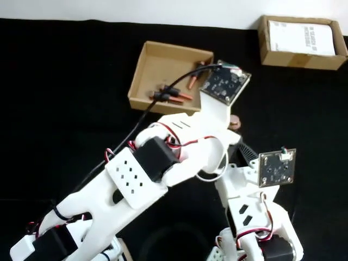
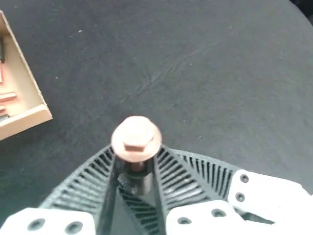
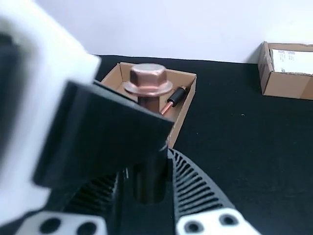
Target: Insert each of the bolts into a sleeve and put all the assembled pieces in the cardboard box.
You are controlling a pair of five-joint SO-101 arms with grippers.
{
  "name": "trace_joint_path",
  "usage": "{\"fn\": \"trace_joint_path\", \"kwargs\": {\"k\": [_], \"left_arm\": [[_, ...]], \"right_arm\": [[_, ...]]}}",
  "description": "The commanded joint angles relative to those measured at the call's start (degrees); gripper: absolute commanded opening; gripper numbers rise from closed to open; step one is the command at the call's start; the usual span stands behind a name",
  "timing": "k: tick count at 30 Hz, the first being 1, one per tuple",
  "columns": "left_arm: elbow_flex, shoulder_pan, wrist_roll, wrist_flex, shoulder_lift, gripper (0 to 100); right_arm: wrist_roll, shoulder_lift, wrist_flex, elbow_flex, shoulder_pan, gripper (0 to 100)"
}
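Looking down, the high view takes in two arms, two boxes and one bolt outside them. The left arm (image 1: 136, 179) stretches from the near corner over the black table (image 1: 65, 81), and the right arm (image 1: 255, 212) stands just beside it. The copper head of the bolt (image 1: 235, 122) peeks out between the two wrists, near the open cardboard box (image 1: 163, 62). At least three assembled pieces (image 1: 191, 80) lie in that box, partly crossed by a black cable (image 1: 163, 92), so the exact count is hard to tell. A second box (image 1: 299, 60) with a white sheet sits well apart at the far edge.

The left wrist view gives the grip that the arms cover from above. The left gripper (image 2: 136, 155) has its two ribbed fingers (image 2: 88, 186) closed in on the bolt (image 2: 135, 136) just under the head, with the dark sleeve (image 2: 141, 182) below it on the shank. The bolt stands upright. A corner of the cardboard box (image 2: 29, 115) lies off to one side, apart from the gripper.

The right wrist view adds the other grip. The right gripper (image 3: 146, 169) is clamped on the sleeve (image 3: 149, 183), one finger at each side, and the bolt (image 3: 146, 81) rises out of the sleeve's top. The left gripper (image 3: 112, 132) crosses close in front. Behind, the cardboard box (image 3: 183, 112) holds one of the assembled pieces (image 3: 173, 100), and the second box (image 3: 283, 83) stands far off.
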Motion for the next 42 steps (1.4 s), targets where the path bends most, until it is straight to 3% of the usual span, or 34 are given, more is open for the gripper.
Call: {"fn": "trace_joint_path", "kwargs": {"k": [1, 6, 9, 15, 22, 26, 32, 37, 42], "left_arm": [[-2.2, -0.3, 0.0, 6.3, -2.2, 25], [-6.1, -0.4, -0.5, 16.8, -5.6, 27], [-8.7, -0.4, -6.9, 24.6, -10.6, 24], [-10.2, -1.8, -21.5, 31.1, -26.9, 1], [-5.5, -20.3, -25.0, 30.9, -40.1, 1], [3.5, -31.5, -25.0, 30.9, -45.8, 1], [21.3, -42.4, -24.9, 25.0, -56.0, 1], [40.2, -52.0, -24.9, 12.9, -69.2, 1], [57.3, -53.8, -24.9, 8.2, -83.5, 1]], "right_arm": [[-0.2, -0.5, -0.2, -3.0, 0.9, 0.6], [-0.3, -0.2, -0.2, -2.9, 0.9, 0.6], [-0.4, 0.0, -0.3, -2.9, 1.2, 0.6], [-0.4, 0.7, -1.0, -3.5, 4.6, 0.6], [-0.4, 22.2, -9.5, -17.3, 4.7, 0.6], [-0.3, 36.8, -13.1, -28.3, 4.4, 0.6], [0.4, 52.4, -16.2, -39.3, 1.2, 0.6], [7.2, 64.7, -16.2, -44.6, -4.2, 0.6], [17.9, 77.5, -16.1, -48.7, -5.9, 0.6]]}}
